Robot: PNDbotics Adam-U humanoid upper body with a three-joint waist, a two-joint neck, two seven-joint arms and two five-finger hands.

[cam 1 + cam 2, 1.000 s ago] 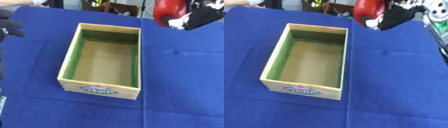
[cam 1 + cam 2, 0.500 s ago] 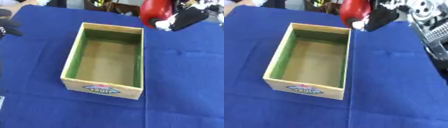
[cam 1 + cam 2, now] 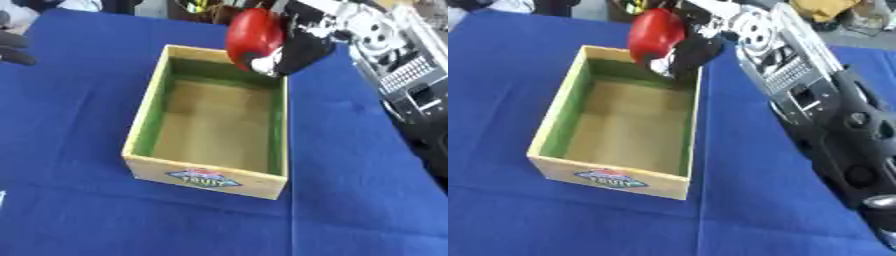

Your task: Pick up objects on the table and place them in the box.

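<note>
A wooden box with green inner walls and a fruit label on its front stands on the blue table; nothing shows inside it. My right hand is shut on a red rounded object and holds it above the box's far right corner. In the right eye view the red object hangs over the far rim. My left hand shows only as dark fingers at the left edge, away from the box.
The blue cloth covers the table around the box. My right arm, silver and black, crosses the right side of the right eye view. Clutter lies beyond the table's far edge.
My right hand has carried the red object leftward and nearer, from beyond the box's far right corner to above that corner. The camera has barely shifted.
</note>
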